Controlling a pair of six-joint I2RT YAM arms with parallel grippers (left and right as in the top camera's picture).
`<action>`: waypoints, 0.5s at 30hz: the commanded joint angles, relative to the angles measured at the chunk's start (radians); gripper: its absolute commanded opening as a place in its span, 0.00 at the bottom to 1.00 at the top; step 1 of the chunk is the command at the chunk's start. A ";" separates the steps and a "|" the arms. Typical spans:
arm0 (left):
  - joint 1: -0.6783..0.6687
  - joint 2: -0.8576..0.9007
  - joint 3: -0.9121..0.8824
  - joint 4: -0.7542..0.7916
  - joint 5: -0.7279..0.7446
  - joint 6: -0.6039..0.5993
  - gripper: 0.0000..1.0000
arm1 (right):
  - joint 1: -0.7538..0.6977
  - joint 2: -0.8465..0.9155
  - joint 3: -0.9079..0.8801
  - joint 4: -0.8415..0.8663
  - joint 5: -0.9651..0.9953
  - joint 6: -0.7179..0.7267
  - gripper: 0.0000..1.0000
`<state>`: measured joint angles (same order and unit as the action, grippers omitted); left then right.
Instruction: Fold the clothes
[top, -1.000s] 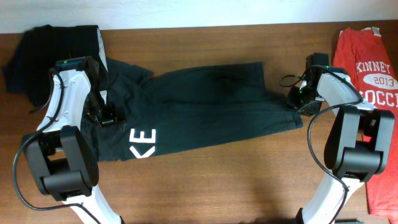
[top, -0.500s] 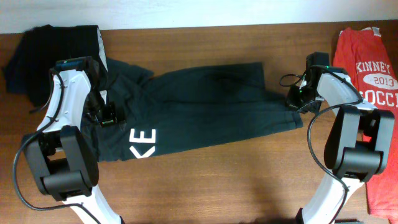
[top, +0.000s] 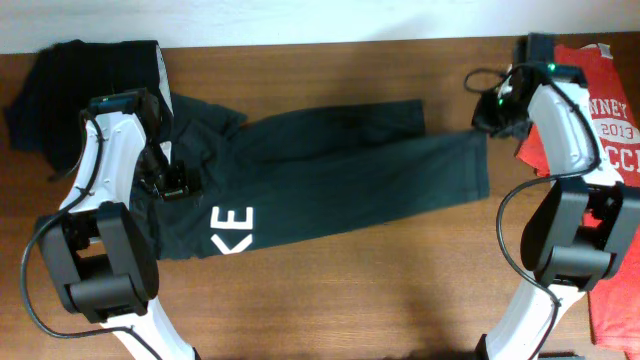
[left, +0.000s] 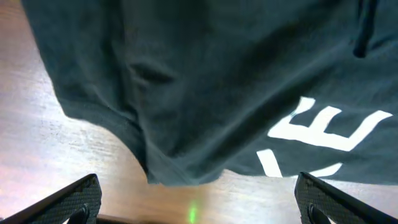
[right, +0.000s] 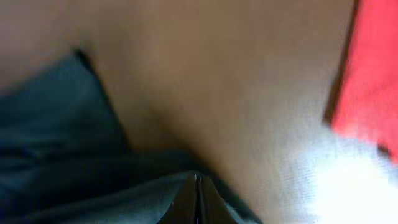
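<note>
I hold the right end effector (top: 492, 118) clamped shut on the right corner of the dark T-shirt (top: 340, 175), which lies spread across the worktop (top: 380, 290), apparently to draw that edge over, while the left end effector (top: 172, 187) hangs wide open above its lettered end.

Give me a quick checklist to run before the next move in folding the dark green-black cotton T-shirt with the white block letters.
1. Right gripper grip: ok, shut on the right edge of the dark green-black cotton T-shirt.
2. Depth of that pinch: cannot tell, the wrist view is blurred.
3. Left gripper free: ok, open above the shirt's left part, holding nothing.
4. Shirt lying flat: not ok, rumpled at its left end.
5. Clearance from the red white-printed T-shirt: not ok, the right gripper hangs at its edge.
</note>
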<state>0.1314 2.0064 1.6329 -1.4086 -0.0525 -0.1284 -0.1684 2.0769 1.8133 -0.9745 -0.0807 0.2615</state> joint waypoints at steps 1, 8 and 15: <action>0.001 -0.023 0.017 0.013 0.008 -0.002 0.99 | 0.000 -0.001 0.021 0.068 -0.059 0.005 0.05; 0.001 -0.023 0.023 0.010 0.010 -0.002 0.99 | -0.001 0.000 0.035 0.023 -0.070 0.008 0.96; 0.000 -0.055 0.093 0.008 0.143 -0.002 0.95 | 0.015 0.006 0.054 -0.201 -0.067 -0.016 0.61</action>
<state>0.1314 1.9995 1.7004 -1.4174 -0.0017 -0.1280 -0.1673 2.0808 1.8828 -1.1648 -0.1425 0.2596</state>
